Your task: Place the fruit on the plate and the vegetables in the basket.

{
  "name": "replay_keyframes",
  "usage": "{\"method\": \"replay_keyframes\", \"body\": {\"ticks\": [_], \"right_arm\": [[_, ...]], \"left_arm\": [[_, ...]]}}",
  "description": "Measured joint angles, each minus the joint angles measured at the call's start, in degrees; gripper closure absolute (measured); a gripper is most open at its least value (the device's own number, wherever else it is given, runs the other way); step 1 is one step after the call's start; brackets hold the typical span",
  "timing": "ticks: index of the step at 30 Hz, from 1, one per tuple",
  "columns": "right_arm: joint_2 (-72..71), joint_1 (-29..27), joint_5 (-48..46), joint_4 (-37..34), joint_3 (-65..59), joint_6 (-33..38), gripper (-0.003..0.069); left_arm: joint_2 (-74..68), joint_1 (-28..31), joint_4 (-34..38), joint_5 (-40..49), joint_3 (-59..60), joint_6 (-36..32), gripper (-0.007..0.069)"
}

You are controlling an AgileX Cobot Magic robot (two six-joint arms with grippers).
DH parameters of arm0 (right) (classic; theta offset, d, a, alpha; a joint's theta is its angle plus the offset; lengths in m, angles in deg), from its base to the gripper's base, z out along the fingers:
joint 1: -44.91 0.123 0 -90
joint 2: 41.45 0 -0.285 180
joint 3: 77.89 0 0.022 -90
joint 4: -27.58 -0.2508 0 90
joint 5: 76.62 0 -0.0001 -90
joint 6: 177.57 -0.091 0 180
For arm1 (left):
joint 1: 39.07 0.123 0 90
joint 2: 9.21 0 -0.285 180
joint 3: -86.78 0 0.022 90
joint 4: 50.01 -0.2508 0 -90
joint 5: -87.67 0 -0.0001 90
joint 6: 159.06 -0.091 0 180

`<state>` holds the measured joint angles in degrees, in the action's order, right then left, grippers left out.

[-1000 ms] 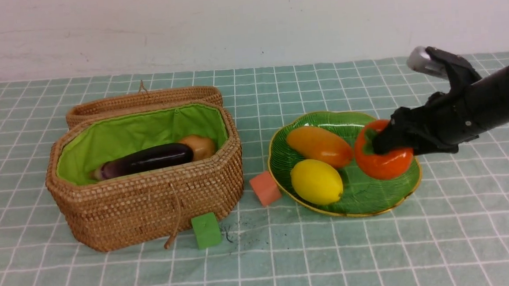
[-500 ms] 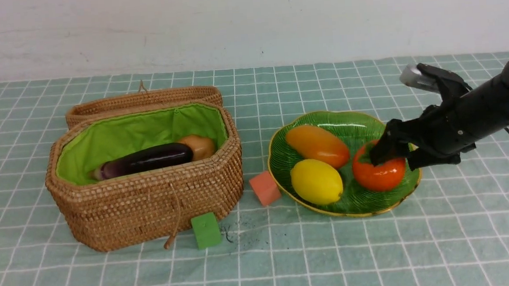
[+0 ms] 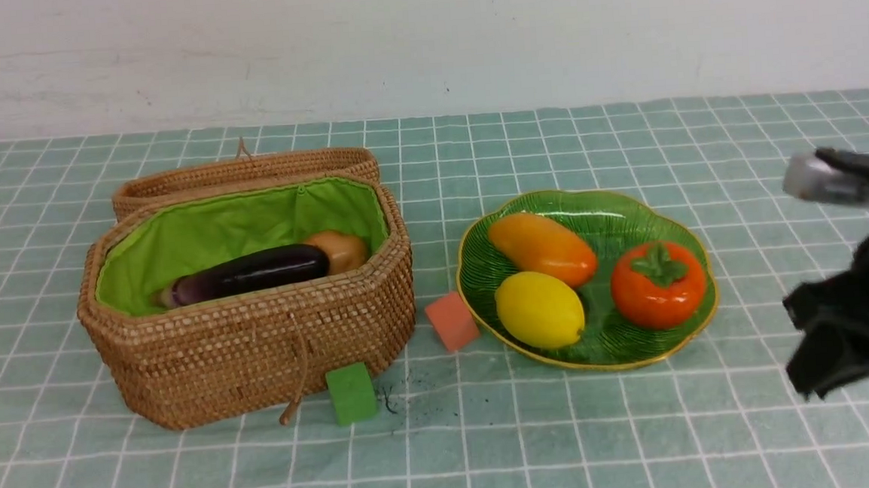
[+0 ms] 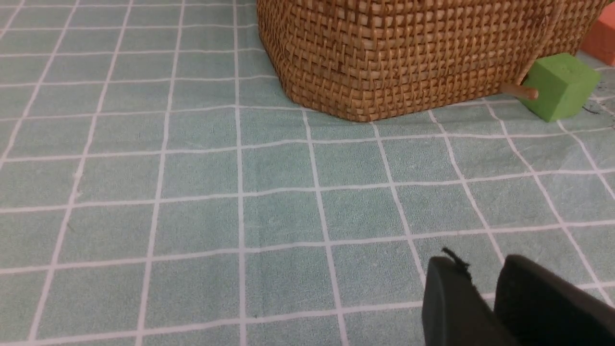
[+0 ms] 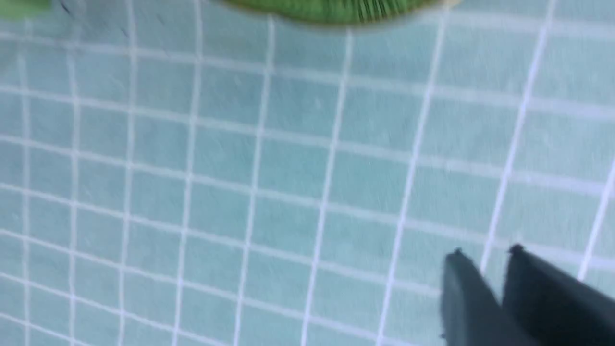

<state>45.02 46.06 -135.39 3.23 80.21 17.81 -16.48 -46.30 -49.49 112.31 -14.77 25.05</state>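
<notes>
The green plate (image 3: 608,217) holds the orange-yellow mango (image 3: 544,250), the yellow lemon (image 3: 540,309) and the orange-red persimmon (image 3: 658,285). The wicker basket (image 3: 260,353) stands open at the left, with the purple eggplant (image 3: 255,274) and the tan potato (image 3: 340,250) inside. The radish and the red-orange vegetable are hidden. My right gripper (image 3: 791,343) is to the right of the plate, clear of it, partly open, closing and empty; its fingers (image 5: 485,250) hang over bare cloth. My left gripper (image 4: 473,259) is partly open and empty, low over the cloth in front of the basket (image 4: 408,57).
A small green cube (image 3: 351,392) sits at the basket's front, beside its string loop; it also shows in the left wrist view (image 4: 559,86). A small orange cube (image 3: 452,320) lies between basket and plate. The plate's edge (image 5: 336,9) shows blurred in the right wrist view.
My right gripper lowered the persimmon onto the plate, let go of it and pulled back to the right. The persimmon now rests on the plate.
</notes>
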Motion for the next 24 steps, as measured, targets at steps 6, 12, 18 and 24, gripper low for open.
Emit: {"method": "replay_keyframes", "body": {"ticks": [6,12,18,24], "right_arm": [[-8.24,0.0,6.13,1.06,-11.09,2.04,0.0677],[-11.32,0.0,3.9,1.06,-12.54,2.26,0.0676],[-11.44,0.0,2.85,1.11,-12.73,2.26,0.0676],[-21.65,0.0,10.9,7.4,-14.23,3.52,0.0672]], "left_arm": [[0.0,0.0,0.0,0.0,0.0,0.0,0.048],[0.0,0.0,0.0,0.0,0.0,0.0,0.048],[0.0,0.0,0.0,0.0,0.0,0.0,0.048],[0.0,0.0,-0.05,0.0,0.0,0.0,0.048]]}}
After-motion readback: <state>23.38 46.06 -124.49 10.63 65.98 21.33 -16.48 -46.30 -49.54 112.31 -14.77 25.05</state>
